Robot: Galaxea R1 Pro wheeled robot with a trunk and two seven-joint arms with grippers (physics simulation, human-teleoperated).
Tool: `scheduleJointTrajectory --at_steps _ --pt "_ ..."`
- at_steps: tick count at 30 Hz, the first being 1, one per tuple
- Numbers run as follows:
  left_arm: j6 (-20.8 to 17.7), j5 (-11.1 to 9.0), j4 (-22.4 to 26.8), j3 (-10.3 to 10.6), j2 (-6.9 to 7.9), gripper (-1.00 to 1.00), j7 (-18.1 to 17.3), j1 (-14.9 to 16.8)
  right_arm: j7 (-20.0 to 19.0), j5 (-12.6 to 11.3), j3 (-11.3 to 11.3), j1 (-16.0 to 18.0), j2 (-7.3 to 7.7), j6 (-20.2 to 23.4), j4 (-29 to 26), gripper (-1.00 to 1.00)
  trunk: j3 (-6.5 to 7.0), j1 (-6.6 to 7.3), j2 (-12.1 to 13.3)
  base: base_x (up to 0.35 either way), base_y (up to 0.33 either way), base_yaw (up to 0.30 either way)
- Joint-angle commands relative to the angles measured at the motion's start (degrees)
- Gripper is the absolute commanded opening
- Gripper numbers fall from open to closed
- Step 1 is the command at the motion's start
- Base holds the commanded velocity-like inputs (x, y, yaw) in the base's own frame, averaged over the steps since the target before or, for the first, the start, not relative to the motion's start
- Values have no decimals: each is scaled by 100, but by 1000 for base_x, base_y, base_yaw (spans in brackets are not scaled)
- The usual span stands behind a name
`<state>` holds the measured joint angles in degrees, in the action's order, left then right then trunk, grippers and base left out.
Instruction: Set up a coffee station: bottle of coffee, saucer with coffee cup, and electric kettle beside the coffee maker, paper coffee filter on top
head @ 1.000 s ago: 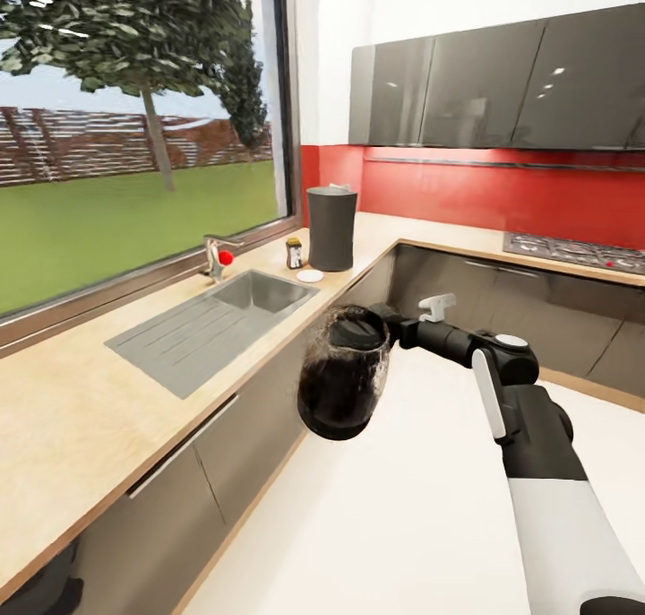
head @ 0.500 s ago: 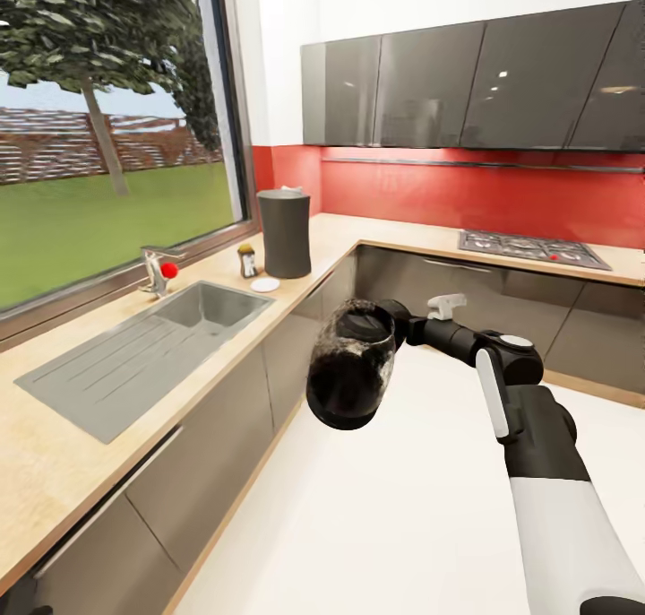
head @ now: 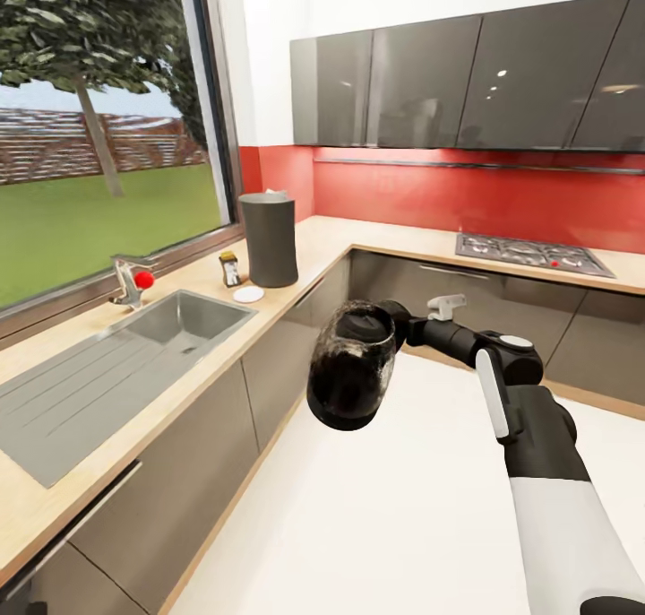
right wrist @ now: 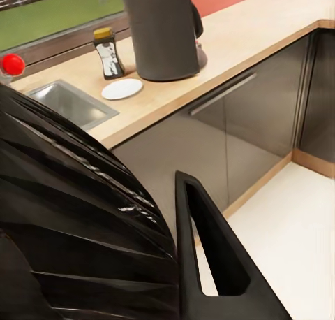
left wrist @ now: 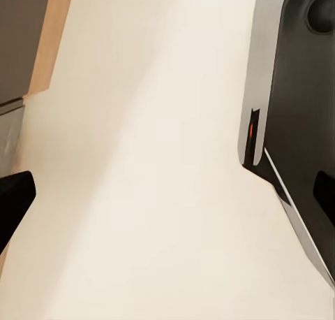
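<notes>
Pale floor (head: 385, 525) is spreading open and bare nearest the robot, running wide between two runs of glossy grey cabinet fronts that are meeting in a corner at about 12 o'clock. Over that floor the right arm is reaching forward from 4 o'clock, and the right gripper (head: 394, 321) is holding one electric kettle (head: 351, 377) by its handle side, jaws clamped on it; the smoky glass body is hanging tilted in mid-air, clear of the counter edge, with free room all round it. In the right wrist view the kettle's dark ribbed body (right wrist: 77, 222) and a slotted black finger of the right gripper are crowding the foreground. The left wrist view is showing floor and part of the robot's own body, with dark tips of the left gripper (left wrist: 167, 194) at both edges of the picture; the jaws are standing wide apart, holding nothing.

Further out, at 9 to 10 o'clock, the kitchen countertop (head: 179, 364) is carrying one steel sink (head: 107, 373) with one tap (head: 130, 279). Beyond it, toward 11 o'clock, one coffee maker (head: 269, 238) is standing upright near the counter's front edge, with one bottle of coffee (head: 230, 269) just beside it and one saucer (head: 249, 294) lying in front. At 1 o'clock one hob (head: 528, 255) is sitting on the far counter below the red wall.
</notes>
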<state>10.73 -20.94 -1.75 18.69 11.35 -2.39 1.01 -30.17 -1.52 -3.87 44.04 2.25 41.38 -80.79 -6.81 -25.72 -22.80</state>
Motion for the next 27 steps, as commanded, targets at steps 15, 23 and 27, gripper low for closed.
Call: scheduleJointTrajectory --at_steps 15,23,27 --pt "34 -72 -13 31 -1 100 -25 7 -27 -50 -9 -71 4 28 9 -100 -11 -6 -12 312 -74 0" --pt "34 -69 -10 38 -9 100 -25 14 -27 -66 -17 -71 4 37 -37 -100 -11 -6 -12 328 -6 0" --pt "34 -71 -10 38 -10 100 -25 13 -32 -67 -18 -71 4 37 -41 -100 -11 -6 -12 312 -75 0"
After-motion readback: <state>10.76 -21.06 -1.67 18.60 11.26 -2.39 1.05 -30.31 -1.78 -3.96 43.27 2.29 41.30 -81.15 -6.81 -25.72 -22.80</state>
